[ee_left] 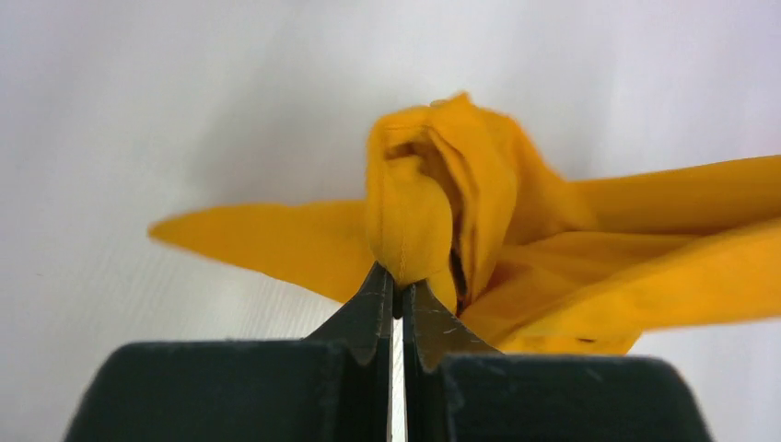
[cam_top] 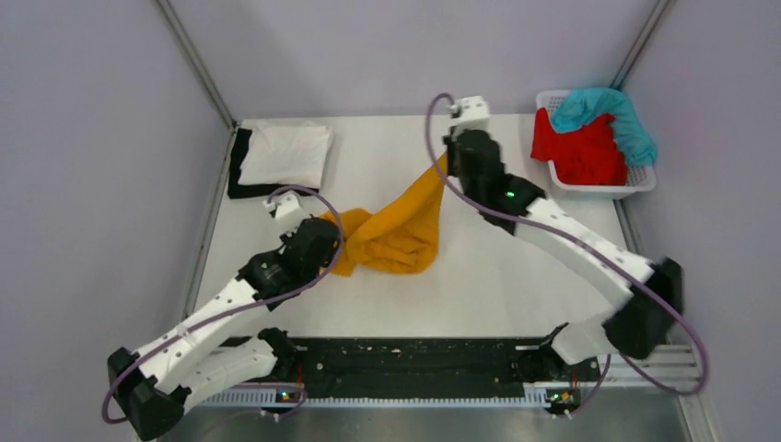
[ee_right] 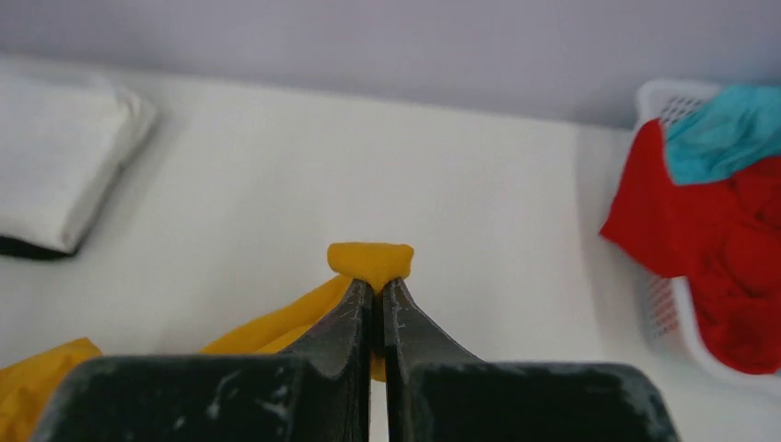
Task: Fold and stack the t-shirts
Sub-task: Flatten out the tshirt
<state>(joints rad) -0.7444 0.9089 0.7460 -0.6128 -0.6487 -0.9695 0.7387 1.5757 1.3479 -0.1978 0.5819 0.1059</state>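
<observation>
The mustard-orange t-shirt [cam_top: 398, 230] hangs bunched between both grippers over the middle of the table. My left gripper [cam_top: 324, 241] is shut on its lower left part, seen as a bunched fold [ee_left: 433, 203] at the fingertips. My right gripper [cam_top: 448, 164] is shut on its upper corner [ee_right: 370, 260] and holds it lifted. A folded white t-shirt [cam_top: 287, 152] lies on a folded black t-shirt [cam_top: 238, 166] at the back left; both show in the right wrist view, the white t-shirt [ee_right: 55, 157] at the far left. A red t-shirt [cam_top: 580, 152] and a teal t-shirt [cam_top: 612, 115] lie in the basket.
A white slotted plastic basket [cam_top: 603, 189] stands at the back right corner; it also shows in the right wrist view [ee_right: 665, 313]. Grey walls enclose the white table [cam_top: 516, 267] on three sides. A black rail runs along the near edge between the arm bases.
</observation>
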